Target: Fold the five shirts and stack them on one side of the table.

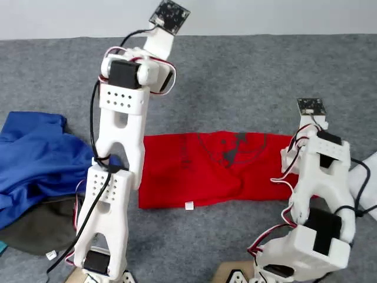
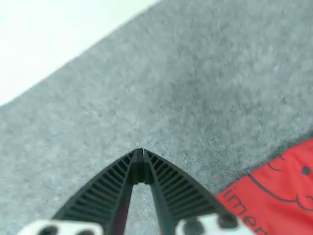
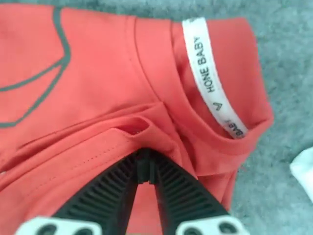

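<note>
**Left gripper** (image 2: 141,169): black ribbed fingers closed tip to tip, nothing between them. It hangs over the bare grey felt table (image 2: 195,88), near one printed edge of the red shirt (image 2: 283,196). In the high view its arm runs from 7 o'clock up towards 12 o'clock.

**Right gripper** (image 3: 145,164): jaws drawn narrow, tips together and set down on a raised crease of the red shirt, just beside the neckband. Whether cloth is caught between them cannot be told. In the high view its arm stands at 4 to 5 o'clock, with the wrist over the shirt's 3 o'clock end.

**Red shirt** (image 1: 200,171): lies at the table's centre, a wide flat band between the two arms.
- The long hem faces 6 o'clock and carries a small white tag (image 1: 189,206).
- A dark line drawing sits towards its 12 o'clock edge.
- Soft wrinkles run on the 3 o'clock side of centre.

**By view**
- Right wrist view: neckband with a white printed tape (image 3: 210,73), stitched seams and a tucked pleat at the fingertips, where the high view has the arm in front.
- High view: a crumpled blue shirt (image 1: 35,159) at 9 o'clock, lying over a dark olive shirt (image 1: 32,234) at 8 o'clock.
- High view: a white cloth (image 1: 366,177) at the 3 o'clock edge
</note>
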Tool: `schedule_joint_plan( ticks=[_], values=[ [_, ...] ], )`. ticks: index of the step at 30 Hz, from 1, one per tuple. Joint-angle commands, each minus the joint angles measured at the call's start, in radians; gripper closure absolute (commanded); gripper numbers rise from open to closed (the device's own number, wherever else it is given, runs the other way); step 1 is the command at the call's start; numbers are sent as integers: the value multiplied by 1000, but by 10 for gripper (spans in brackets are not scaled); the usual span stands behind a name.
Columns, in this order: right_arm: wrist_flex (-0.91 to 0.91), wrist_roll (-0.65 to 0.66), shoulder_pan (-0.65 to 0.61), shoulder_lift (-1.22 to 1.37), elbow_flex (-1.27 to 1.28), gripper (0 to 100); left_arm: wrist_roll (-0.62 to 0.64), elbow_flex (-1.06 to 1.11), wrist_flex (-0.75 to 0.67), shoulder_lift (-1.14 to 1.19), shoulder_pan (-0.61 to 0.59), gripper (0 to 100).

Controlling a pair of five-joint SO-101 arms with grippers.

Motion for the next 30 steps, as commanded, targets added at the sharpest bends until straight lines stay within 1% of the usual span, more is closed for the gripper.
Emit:
schedule_joint_plan(
  ticks=[1, 5, 8, 13, 17, 19, 22, 25, 27, 30],
  values=[
    [93, 5, 7, -85, -80, 983, 2, 38, 25, -153, -6, 992],
    [180, -15, -8, -234, -97, 983, 6, 211, 25, -322, -5, 992],
    [240, -15, -8, -371, -97, 981, 8, 387, 25, -480, -5, 992],
    [346, -14, -1, -561, -94, 981, 8, 791, 25, -755, -6, 992],
    [424, -14, -1, -644, -92, 980, 9, 1122, 23, -927, -5, 992],
    [453, -14, -1, -665, -92, 980, 17, 1247, 23, -988, -5, 992],
    [493, -14, -1, -690, -92, 980, 63, 1392, 23, -1020, -5, 992],
    [545, -14, 1, -702, -92, 980, 68, 1509, 21, -1019, -3, 991],
    [584, -14, 1, -710, -92, 980, 68, 1567, 21, -1011, -3, 958],
    [622, -14, 1, -719, -92, 980, 80, 1618, 20, -954, -23, 883]
  ],
)
